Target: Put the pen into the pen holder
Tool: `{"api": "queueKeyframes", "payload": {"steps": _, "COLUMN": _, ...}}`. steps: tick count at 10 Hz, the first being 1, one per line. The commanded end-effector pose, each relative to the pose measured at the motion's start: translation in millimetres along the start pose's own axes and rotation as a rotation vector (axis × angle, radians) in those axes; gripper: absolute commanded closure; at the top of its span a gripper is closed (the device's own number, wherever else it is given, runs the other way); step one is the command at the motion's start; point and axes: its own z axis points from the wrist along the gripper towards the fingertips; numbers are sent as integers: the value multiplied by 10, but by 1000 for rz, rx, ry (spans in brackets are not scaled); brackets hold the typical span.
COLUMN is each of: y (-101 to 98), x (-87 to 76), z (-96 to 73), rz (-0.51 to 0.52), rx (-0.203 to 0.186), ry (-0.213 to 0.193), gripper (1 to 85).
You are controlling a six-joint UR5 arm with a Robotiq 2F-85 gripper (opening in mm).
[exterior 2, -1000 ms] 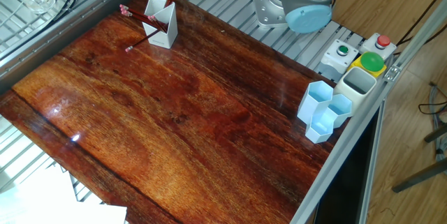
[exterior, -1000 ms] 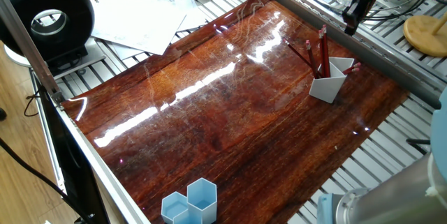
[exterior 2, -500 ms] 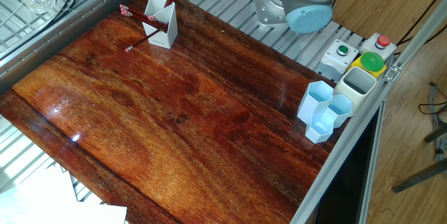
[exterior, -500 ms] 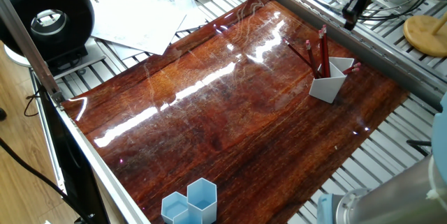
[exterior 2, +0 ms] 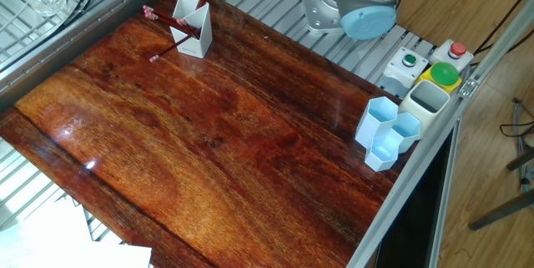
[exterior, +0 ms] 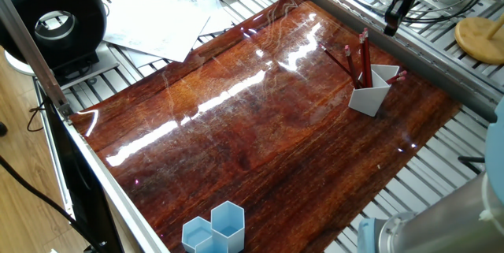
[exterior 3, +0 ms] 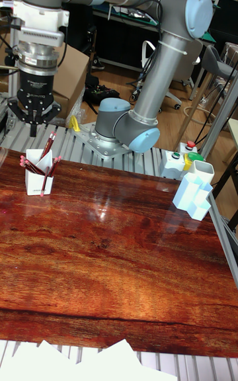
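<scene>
The white angular pen holder [exterior: 372,94] [exterior 2: 193,32] [exterior 3: 36,177] stands near the far corner of the wooden table. Several red pens [exterior: 365,57] [exterior 2: 163,20] [exterior 3: 46,147] stick out of it at slanted angles. One red pen [exterior 2: 167,49] [exterior 3: 44,183] leans out of it at a low slant, its end in the air. My gripper [exterior 3: 33,122] [exterior: 391,23] hangs above the holder. It is closed with nothing between its fingers and is clear of the pen tops. In the other fixed view the gripper is almost entirely cut off at the top edge.
Light blue hexagonal cups [exterior 2: 385,133] [exterior 3: 194,198] [exterior: 214,228] stand at the table edge opposite the holder, beside a white rectangular cup [exterior 2: 426,101] and a button box [exterior 2: 434,66]. The arm's base [exterior 2: 346,5] sits behind the table. Papers [exterior: 165,20] lie off one end.
The gripper has drifted slightly up and away from the pen holder. The pens and the holder have not moved.
</scene>
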Motion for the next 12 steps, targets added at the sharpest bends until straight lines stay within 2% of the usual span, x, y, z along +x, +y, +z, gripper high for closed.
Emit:
{"api": "queueKeyframes", "payload": {"steps": 1, "y": 139, "x": -70, "z": -19, "rz": -30, "rx": -54, "ry": -28, "gripper": 847}}
{"api": "queueKeyframes", "payload": {"steps": 2, "y": 97, "x": -77, "z": -17, "rz": -44, "rx": -37, "ry": -31, "gripper": 847}}
{"api": "queueKeyframes", "payload": {"steps": 4, "y": 26, "x": 79, "z": -16, "rz": -45, "rx": -11, "ry": 29, "gripper": 847}}
{"api": "queueKeyframes", "payload": {"steps": 5, "y": 61, "x": 42, "z": -54, "rz": -47, "rx": -10, "ry": 43, "gripper": 847}}
{"api": "queueKeyframes", "payload": {"steps": 6, "y": 183, "x": -96, "z": -165, "rz": -57, "rx": -8, "ry": 70, "gripper": 847}}
{"api": "queueKeyframes", "payload": {"steps": 7, "y": 243, "x": -177, "z": -259, "rz": -86, "rx": 9, "ry": 117, "gripper": 820}}
{"api": "queueKeyframes", "payload": {"steps": 8, "y": 364, "x": -381, "z": -329, "rz": -89, "rx": 16, "ry": 128, "gripper": 783}}
{"api": "queueKeyframes", "payload": {"steps": 10, "y": 572, "x": -739, "z": -398, "rz": -96, "rx": 26, "ry": 125, "gripper": 790}}
{"api": "queueKeyframes", "payload": {"steps": 11, "y": 683, "x": -893, "z": -365, "rz": -98, "rx": 38, "ry": 112, "gripper": 793}}
{"api": "queueKeyframes", "payload": {"steps": 12, "y": 730, "x": -1012, "z": -234, "rz": -95, "rx": 57, "ry": 81, "gripper": 793}}
